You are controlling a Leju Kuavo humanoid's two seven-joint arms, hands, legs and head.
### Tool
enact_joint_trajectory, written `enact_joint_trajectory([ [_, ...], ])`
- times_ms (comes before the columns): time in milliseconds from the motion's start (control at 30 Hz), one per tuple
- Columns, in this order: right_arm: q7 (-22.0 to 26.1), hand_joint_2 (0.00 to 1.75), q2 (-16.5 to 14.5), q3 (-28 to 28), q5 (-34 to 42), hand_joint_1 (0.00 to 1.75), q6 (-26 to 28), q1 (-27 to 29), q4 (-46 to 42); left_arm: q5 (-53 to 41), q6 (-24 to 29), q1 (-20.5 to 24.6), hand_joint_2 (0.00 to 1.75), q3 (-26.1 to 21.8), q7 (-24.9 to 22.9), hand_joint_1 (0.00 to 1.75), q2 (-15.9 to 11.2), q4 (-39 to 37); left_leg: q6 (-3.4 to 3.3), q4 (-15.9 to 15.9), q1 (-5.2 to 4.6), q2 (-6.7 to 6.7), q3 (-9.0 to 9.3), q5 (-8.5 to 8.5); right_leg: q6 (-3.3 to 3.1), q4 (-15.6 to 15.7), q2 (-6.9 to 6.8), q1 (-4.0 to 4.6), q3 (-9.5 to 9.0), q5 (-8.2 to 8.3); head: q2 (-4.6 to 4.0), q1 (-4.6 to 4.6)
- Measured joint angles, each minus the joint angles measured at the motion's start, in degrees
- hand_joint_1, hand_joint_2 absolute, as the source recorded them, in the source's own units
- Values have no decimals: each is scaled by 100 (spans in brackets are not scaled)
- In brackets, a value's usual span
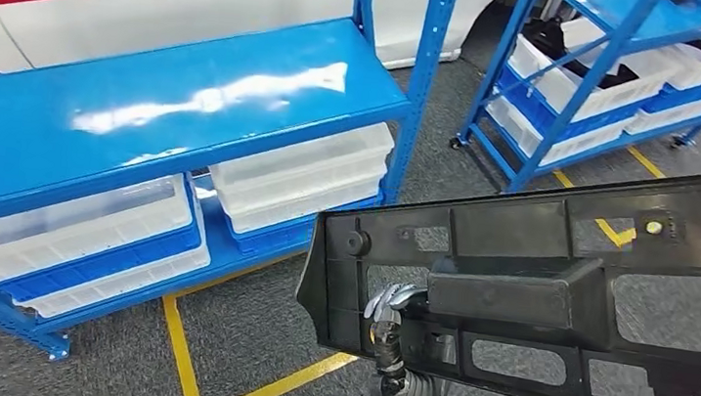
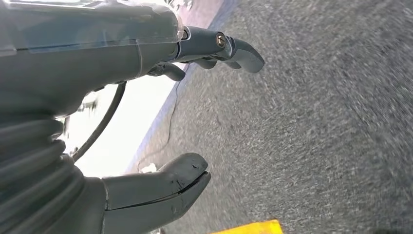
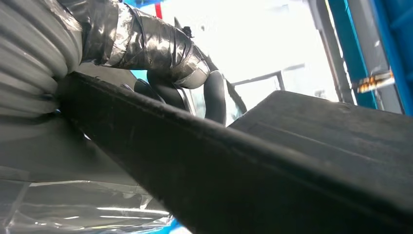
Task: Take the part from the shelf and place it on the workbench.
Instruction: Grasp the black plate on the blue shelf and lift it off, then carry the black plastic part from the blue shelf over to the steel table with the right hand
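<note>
We see the part (image 1: pixel 551 308), a long black plastic panel with ribs, cut-out windows and a raised block near its middle, held up in the air in front of the robot, off the shelf and above the grey carpeted floor (image 1: pixel 253 335). Its long axis runs roughly crosswise in the head view, from an angular end near the middle of the picture out past the right edge, and that far end sits a little higher, so the panel is slightly tilted; its ribbed inner face is turned toward the camera. The right hand (image 1: pixel 392 311) comes up from below and grips the part near its angular end, its fingers (image 3: pixel 214 95) curled over the panel's edge in the right wrist view, where a taped finger lies just above the dark edge. The left hand (image 2: pixel 160 117) hangs over the carpet with its thumb and fingers apart and nothing between them. To the left stands a blue metal shelf (image 1: pixel 170 100) with a bare glossy top level and white plastic bins (image 1: pixel 299 178) on blue trays on the level below. A second blue rack (image 1: pixel 586 75) holding white bins stands well apart at the upper right. Yellow floor tape (image 1: pixel 182 357) runs across the carpet beneath the shelf and the part.
</note>
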State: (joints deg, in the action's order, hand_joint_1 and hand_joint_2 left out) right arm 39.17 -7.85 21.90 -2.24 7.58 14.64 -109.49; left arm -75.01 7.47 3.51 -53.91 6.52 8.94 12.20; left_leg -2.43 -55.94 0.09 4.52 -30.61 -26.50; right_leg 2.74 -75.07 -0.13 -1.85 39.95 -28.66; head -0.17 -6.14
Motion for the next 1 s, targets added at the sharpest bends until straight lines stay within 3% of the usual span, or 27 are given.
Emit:
enact_joint_trajectory([
  [33, -1, 175, -2, -1, 2, 175, -1, 0, 3, 0, -6, 11, 175, -1, 1, 0, -1, 0, 32, -84, 14, 76, -106, 21, 44, 225, -80, -38, -250, 140, 0, -1],
  [67, -3, 175, -5, -1, 3, 175, -2, -4, 5, 1, -11, 17, 175, -2, 1, 0, -5, 1, 67, -172, 20, 137, -201, 31, 82, 591, -213, -49, -557, 129, 0, -2],
  [133, -11, 175, -25, -5, 11, 175, -8, -13, 12, 1, -20, 29, 175, -4, 1, 0, -9, 2, 145, -319, 16, 240, -317, 55, 17, 1287, -416, -17, -1030, -133, 0, 0],
  [167, -15, 175, -33, -10, 16, 175, -10, -15, 17, 1, -23, 34, 175, -7, 1, 0, -10, 2, 188, -348, 15, 292, -344, 82, -53, 1467, -437, 17, -1104, -246, 0, 1],
  [233, -21, 175, -46, -21, 25, 175, -13, -10, 30, 0, -27, 42, 175, -14, 1, 0, -9, 2, 288, -362, 44, 350, -369, 124, -222, 1539, -331, 41, -1019, -211, 0, 1],
  [267, -23, 175, -55, -26, 27, 175, -12, -9, 36, 0, -29, 35, 175, -22, 1, 0, -10, 2, 335, -406, 65, 246, -397, 39, -287, 1549, -273, 42, -957, -148, 0, 1],
  [300, -28, 175, -63, -29, 30, 175, -12, -12, 43, 0, -33, 21, 175, -32, 1, 0, -10, 2, 373, -541, 80, 77, -449, -154, -346, 1561, -216, 39, -884, -74, 0, 1],
  [367, -48, 175, -78, -34, 38, 175, -13, -18, 59, 0, -38, -8, 175, -51, 1, 0, -10, 2, 398, -1135, 90, -294, -614, -738, -419, 1560, -84, 55, -712, 77, 0, 2],
  [400, -59, 175, -78, -37, 42, 175, -13, -20, 66, 0, -39, -18, 175, -60, 1, 0, -10, 2, 387, -1501, 86, -374, -688, -965, -438, 1555, -6, 75, -619, 153, 0, 2],
  [433, -68, 175, -79, -41, 44, 175, -13, -20, 72, 0, -38, -22, 175, -68, 1, 0, -12, 2, 369, -1782, 80, -404, -712, -1062, -447, 1548, 74, 96, -526, 227, 0, 2],
  [467, -71, 175, -79, -46, 45, 175, -13, -20, 77, 0, -38, -21, 175, -76, 1, 0, -14, 2, 342, -1897, 70, -416, -662, -1023, -449, 1538, 154, 111, -437, 297, 0, 2],
  [500, -72, 175, -79, -52, 46, 175, -13, -20, 81, 0, -37, -18, 175, -81, 1, 0, -15, 2, 309, -1778, 58, -438, -499, -875, -444, 1526, 236, 120, -348, 366, 0, 3],
  [567, -72, 175, -84, -62, 47, 175, -13, -19, 89, 0, -38, -11, 175, -85, 1, 0, -19, 2, 220, -1022, 35, -625, 67, -602, -418, 1504, 391, 126, -203, 492, 0, 3],
  [600, -72, 175, -86, -66, 47, 175, -13, -19, 91, 0, -38, -10, 175, -85, 2, 0, -23, 2, 183, -561, 28, -753, 364, -567, -395, 1496, 465, 131, -149, 552, 0, 2],
  [667, -72, 175, -91, -70, 49, 175, -13, -15, 98, -1, -37, -8, 175, -88, 5, 0, -31, 2, 148, -52, 6, -902, 649, -612, -332, 1522, 584, 125, -97, 686, 0, 2],
  [733, -78, 175, -93, -80, 66, 175, -6, 0, 107, 7, -42, 5, 175, -91, 18, 0, -25, 2, 126, 24, 10, -797, 620, -539, -259, 1576, 689, 119, -65, 806, 0, 2],
  [767, -81, 175, -96, -94, 83, 175, 2, 14, 112, 14, -47, 12, 175, -93, 28, 0, -22, 2, 101, 47, 20, -721, 587, -484, -234, 1555, 649, 125, -32, 774, 0, -1],
  [833, -86, 175, -101, -122, 113, 175, 16, 32, 124, 26, -57, 1, 175, -99, 45, 0, -16, 2, 38, 81, 45, -544, 492, -378, -210, 1238, 386, 134, 94, 384, 0, -5],
  [900, -85, 175, -103, -136, 125, 175, 20, 37, 138, 28, -59, -30, 175, -105, 50, 0, -21, 2, 11, 75, 24, -358, 382, -302, -180, 564, 135, 126, 271, -138, 0, -7],
  [933, -85, 175, -103, -140, 125, 175, 20, 38, 146, 28, -60, -39, 175, -108, 51, 0, -23, 2, 16, 64, 17, -260, 324, -267, -159, 233, 82, 111, 328, -231, 0, -8],
  [1000, -85, 175, -103, -154, 126, 175, 20, 46, 162, 31, -62, -35, 175, -111, 52, 0, -24, 2, 39, 22, 13, -67, 203, -214, -126, -9, 24, 75, 233, -35, 0, -8],
])
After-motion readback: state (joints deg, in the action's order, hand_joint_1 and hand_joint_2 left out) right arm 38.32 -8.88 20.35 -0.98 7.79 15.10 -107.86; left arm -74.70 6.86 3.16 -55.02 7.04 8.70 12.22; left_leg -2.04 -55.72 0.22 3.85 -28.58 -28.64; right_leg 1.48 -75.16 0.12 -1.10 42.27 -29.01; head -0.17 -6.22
